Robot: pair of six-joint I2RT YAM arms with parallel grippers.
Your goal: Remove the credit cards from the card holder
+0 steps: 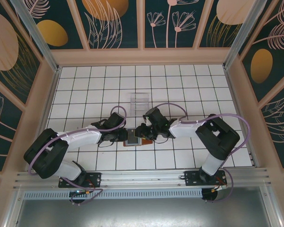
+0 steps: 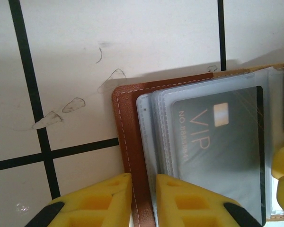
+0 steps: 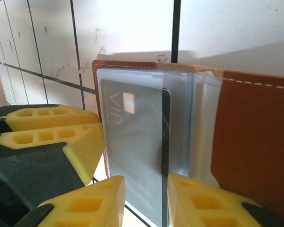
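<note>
"VIP" in pale letters marks the grey credit card (image 2: 222,156) inside the open card holder (image 1: 134,141), at 6 o'clock on the white-tiled surface (image 1: 94,85). The left tool (image 2: 143,189) straddles its brown edge and the right tool (image 3: 146,189) straddles the card; whether either clamps, I cannot tell. Teal floral walls (image 1: 118,23) surround.

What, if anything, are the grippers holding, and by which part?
The left gripper pinches the card holder by its stitched edge. The right gripper straddles the sleeve edge of the VIP card; whether it grips is unclear.
</note>
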